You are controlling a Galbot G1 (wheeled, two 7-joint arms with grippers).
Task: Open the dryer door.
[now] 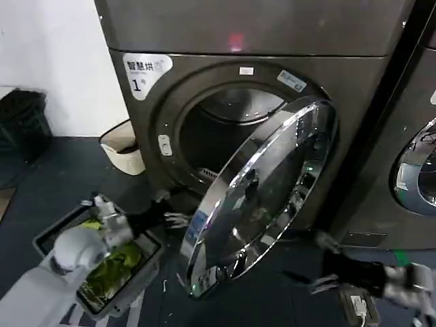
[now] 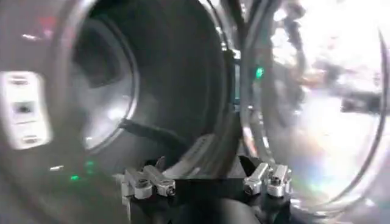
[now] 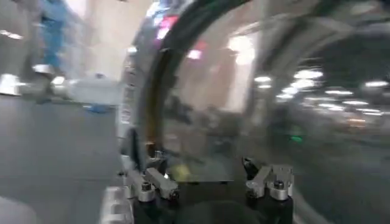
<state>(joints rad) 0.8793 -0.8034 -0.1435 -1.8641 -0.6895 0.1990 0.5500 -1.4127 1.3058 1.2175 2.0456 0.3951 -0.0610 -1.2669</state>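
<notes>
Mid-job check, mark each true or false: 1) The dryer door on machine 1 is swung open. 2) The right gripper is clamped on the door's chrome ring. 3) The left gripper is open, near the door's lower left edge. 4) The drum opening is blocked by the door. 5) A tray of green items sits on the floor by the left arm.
1) True: the dryer door stands swung out from the drum opening.
2) False: the right gripper is open, low to the door's right, holding nothing.
3) True: the left gripper is open beside that edge.
4) False: the opening is exposed.
5) True: the tray lies there.
</notes>
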